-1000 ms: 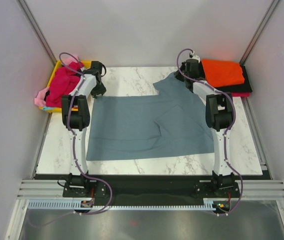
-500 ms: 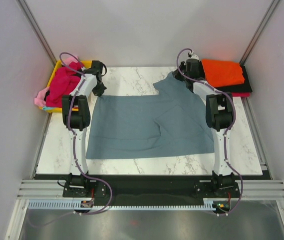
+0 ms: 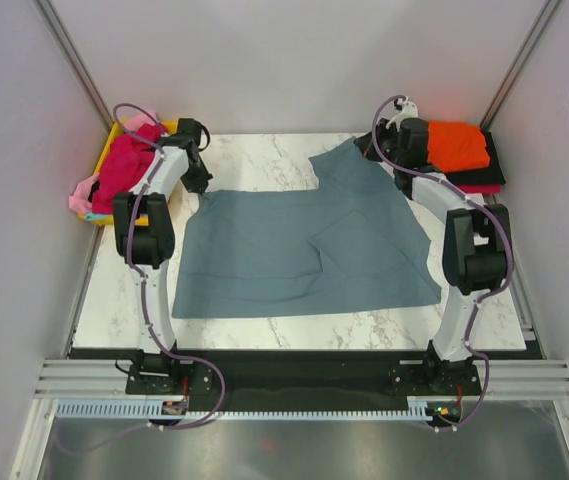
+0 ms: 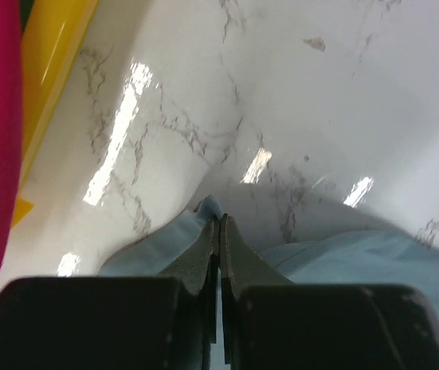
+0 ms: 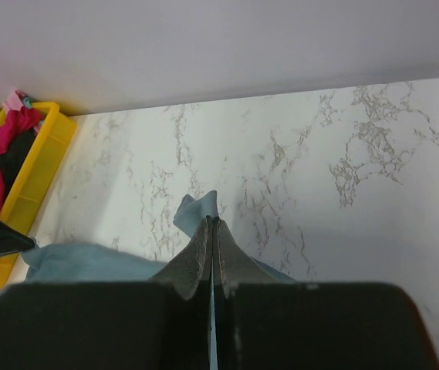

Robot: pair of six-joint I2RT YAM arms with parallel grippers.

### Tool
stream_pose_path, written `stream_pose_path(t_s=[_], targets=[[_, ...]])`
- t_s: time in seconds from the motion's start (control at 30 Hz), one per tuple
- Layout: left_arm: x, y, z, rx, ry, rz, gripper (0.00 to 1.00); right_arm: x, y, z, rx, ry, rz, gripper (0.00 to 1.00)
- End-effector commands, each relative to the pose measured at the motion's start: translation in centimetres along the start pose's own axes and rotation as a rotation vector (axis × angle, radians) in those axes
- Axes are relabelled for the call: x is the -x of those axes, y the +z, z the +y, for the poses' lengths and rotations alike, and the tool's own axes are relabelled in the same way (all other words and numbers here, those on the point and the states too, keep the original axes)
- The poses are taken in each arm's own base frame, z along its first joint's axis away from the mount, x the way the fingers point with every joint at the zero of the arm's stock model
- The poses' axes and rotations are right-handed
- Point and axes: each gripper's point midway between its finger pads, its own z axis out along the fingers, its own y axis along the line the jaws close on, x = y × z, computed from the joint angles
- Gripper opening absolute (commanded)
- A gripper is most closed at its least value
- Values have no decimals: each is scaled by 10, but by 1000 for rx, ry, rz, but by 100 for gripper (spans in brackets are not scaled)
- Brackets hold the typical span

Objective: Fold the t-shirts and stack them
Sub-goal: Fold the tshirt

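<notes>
Both left pincer (image 4: 217, 221) and right pincer (image 5: 211, 221) grip blue-grey t-shirt (image 3: 284, 250) edges.

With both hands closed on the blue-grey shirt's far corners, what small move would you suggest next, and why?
Probably raise both hands slightly and draw them a little apart. The left hand and right hand each pinch a far corner of the blue-grey shirt, whose middle shows a crease; gentle tension should smooth it before folding.

A blue-grey shirt (image 3: 294, 250) is lying spread across the middle; a magenta shirt (image 3: 124, 165) is lying heaped far left; an orange shirt (image 3: 459, 145) is sitting folded far right.
</notes>
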Motion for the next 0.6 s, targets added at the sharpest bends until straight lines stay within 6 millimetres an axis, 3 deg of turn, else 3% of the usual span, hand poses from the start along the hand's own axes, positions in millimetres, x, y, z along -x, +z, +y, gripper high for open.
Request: stream_pose_path(t_s=[0.0,0.03,0.07,0.13,0.2,0.23,0.57], targets=[[9,-47,1,-58,44,-43,2,27,-35,23,68,-77,-64,0],[-2,-44,8,-40,54,-21,2,16,-42,14,52,-69,-42,0],[-3,-46,11,-35,58,-27,2,23,-52,18,55,-74,-58,0],[-15,-50,19,-27,71,-15,2,12,-65,10,40,-66,-39,0],[-26,-48,27,-18,76,-3,2,17,-80,13,39,-81,-50,0],[-25,-55,28,-23,72,-15,2,9,-85,8,29,-78,-34,0],[-37,-79,64,72,57,-60,2,5,-148,17,19,-97,-83,0]])
